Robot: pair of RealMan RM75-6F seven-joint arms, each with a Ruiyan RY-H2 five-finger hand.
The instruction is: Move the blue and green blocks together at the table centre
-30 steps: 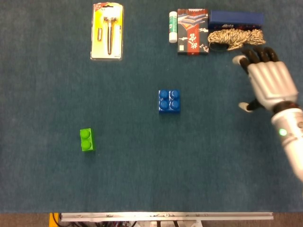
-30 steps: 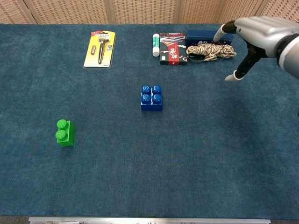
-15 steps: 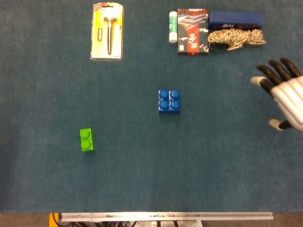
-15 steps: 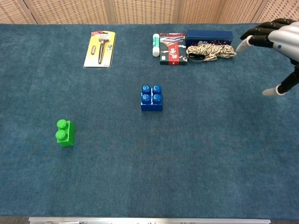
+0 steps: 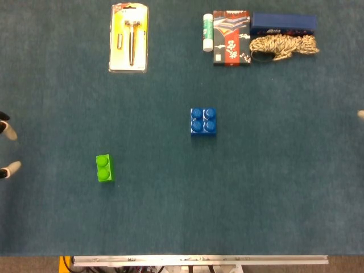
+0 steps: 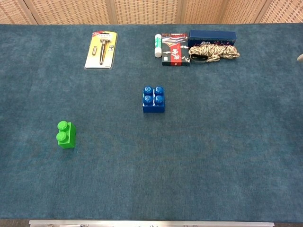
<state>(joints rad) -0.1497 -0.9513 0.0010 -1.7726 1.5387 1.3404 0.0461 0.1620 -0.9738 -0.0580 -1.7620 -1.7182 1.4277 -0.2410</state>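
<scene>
Left hand [image 5: 7, 149]: only fingertips show at the table edge, state unclear. Right hand [image 5: 360, 114]: likewise unclear. Blue block [image 5: 203, 121] and green block [image 5: 104, 168] well apart.

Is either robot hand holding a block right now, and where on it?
No. The green block and blue block sit untouched on the table; only fingertips show at the frame edges.

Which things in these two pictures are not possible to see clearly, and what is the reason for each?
- Left robot hand: head view, cut off by the left edge; only fingertips show, so open or shut is unclear. Absent from the chest view.
- Right robot hand: both views, cut off by the right edge; only a pale tip shows.
- Print on the razor pack and the red card box: too small to read.
- Blue box: partly covered by the rope bundle.
</scene>
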